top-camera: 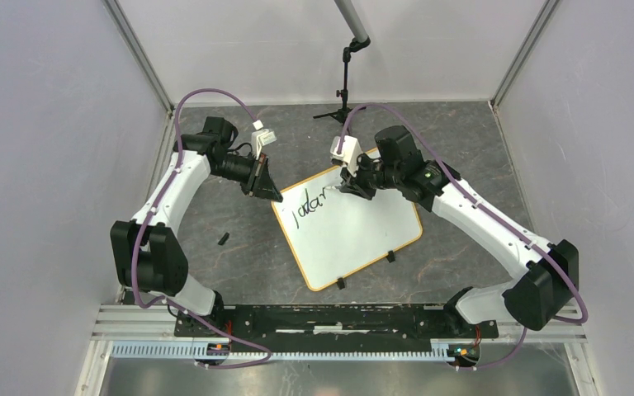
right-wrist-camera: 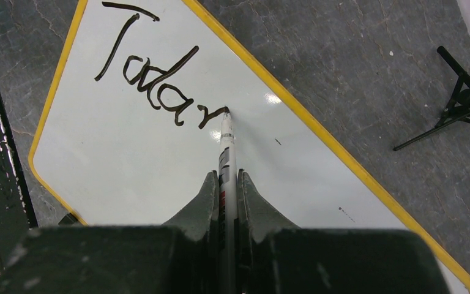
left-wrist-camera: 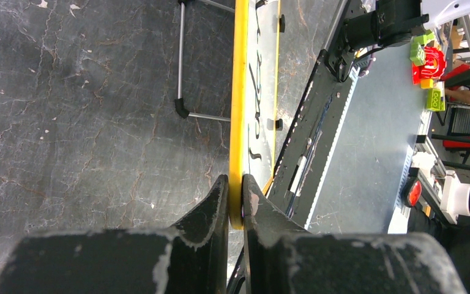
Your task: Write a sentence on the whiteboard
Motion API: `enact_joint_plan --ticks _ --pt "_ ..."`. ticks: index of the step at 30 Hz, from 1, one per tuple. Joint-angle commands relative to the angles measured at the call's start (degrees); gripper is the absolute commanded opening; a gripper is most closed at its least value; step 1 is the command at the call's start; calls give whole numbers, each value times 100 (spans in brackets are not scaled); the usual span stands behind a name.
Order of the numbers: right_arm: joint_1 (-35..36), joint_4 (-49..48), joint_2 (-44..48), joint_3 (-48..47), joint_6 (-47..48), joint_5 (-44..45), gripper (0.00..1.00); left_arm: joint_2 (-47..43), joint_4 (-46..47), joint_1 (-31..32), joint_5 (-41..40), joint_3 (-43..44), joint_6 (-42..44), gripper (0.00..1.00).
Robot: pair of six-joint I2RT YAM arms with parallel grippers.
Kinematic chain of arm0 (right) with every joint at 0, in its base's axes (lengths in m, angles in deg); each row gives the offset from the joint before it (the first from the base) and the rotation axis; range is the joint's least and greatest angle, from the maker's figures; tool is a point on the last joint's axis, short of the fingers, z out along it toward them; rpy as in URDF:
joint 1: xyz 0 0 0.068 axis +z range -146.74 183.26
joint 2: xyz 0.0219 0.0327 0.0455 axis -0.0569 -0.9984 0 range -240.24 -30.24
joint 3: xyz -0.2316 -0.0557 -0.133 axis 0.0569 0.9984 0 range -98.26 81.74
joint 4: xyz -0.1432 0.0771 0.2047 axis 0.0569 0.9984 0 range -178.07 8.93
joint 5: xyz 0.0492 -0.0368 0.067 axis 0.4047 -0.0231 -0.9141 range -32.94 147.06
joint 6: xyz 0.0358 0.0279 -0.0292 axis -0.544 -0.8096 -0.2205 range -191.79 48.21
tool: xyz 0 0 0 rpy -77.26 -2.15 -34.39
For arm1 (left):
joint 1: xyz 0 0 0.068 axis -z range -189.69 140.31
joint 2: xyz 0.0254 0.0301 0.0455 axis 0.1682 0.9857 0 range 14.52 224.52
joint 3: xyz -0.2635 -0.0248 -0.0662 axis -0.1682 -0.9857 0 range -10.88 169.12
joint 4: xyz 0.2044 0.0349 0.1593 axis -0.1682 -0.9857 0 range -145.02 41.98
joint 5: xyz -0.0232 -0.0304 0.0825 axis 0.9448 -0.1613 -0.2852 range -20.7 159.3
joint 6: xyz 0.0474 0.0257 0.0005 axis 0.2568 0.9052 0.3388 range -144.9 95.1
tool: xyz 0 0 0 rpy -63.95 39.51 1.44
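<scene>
Whiteboard [top-camera: 355,239] is propped up on the dark table [top-camera: 462,148], turned at an angle. Its yellow rim is pinched at the left corner by the left gripper [left-wrist-camera: 235,187], fingers clamped either side. A marker [right-wrist-camera: 227,138] is clenched in the right gripper [right-wrist-camera: 227,179], tip pressed to the board at the end of the sentence [right-wrist-camera: 153,79], which reads approx. "Toda" plus a part-formed letter. A small black piece [top-camera: 223,239] is seen left of the board, sep. from it.

One whiteboard [top-camera: 355,235] — one marker [right-wrist-camera: 227,150]
</scene>
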Motion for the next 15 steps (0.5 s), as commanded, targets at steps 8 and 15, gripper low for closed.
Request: enact_joint_plan --ticks 8,15 --pt "-56 68 150 269 110 25 0 33 63 25 66 31 -50 3" --pt "-48 152 344 625 139 -63 0 -1 62 25 55 15 -40 2"
